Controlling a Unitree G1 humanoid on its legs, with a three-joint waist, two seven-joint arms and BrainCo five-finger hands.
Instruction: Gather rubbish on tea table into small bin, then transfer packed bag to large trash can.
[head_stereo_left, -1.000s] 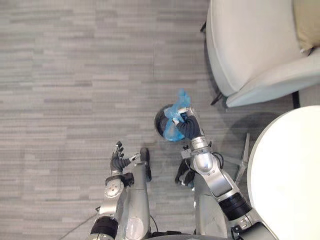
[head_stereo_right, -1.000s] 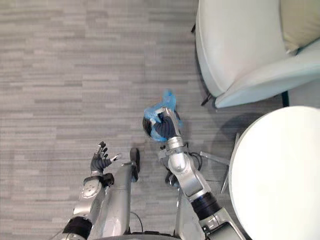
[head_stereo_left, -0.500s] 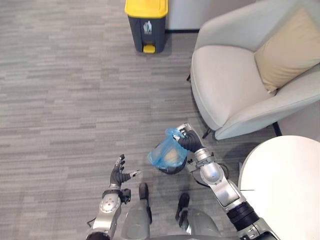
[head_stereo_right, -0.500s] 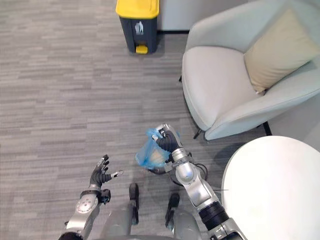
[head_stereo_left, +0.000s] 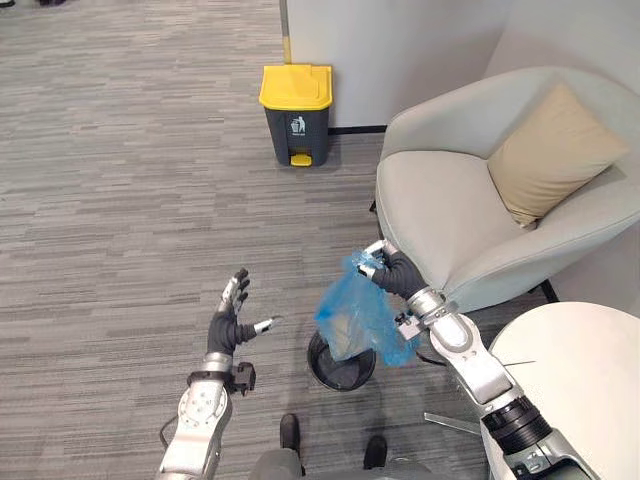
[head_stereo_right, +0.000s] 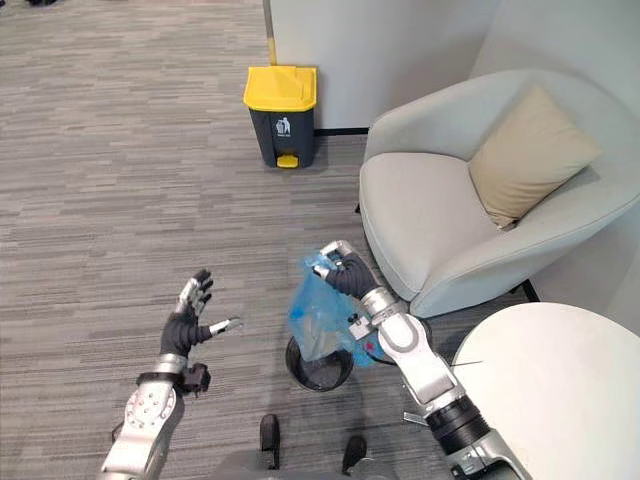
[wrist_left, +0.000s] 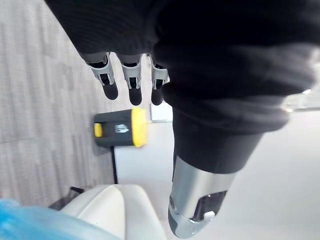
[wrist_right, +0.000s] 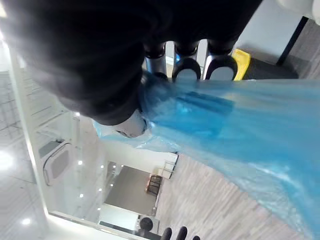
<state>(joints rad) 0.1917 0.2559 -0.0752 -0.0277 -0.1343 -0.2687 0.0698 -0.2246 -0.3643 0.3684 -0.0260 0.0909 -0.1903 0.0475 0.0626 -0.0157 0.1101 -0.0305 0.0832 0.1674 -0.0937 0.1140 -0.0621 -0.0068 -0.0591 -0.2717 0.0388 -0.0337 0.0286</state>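
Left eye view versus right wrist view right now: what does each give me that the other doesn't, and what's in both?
Left eye view alone: the small black bin below the blue bag, the whole open left hand, the tan cushion and the white table. Right wrist view alone: a close look at the fingers curled over the bag's gathered top. Both: the blue bag, the right hand holding it, and the yellow-lidded trash can.
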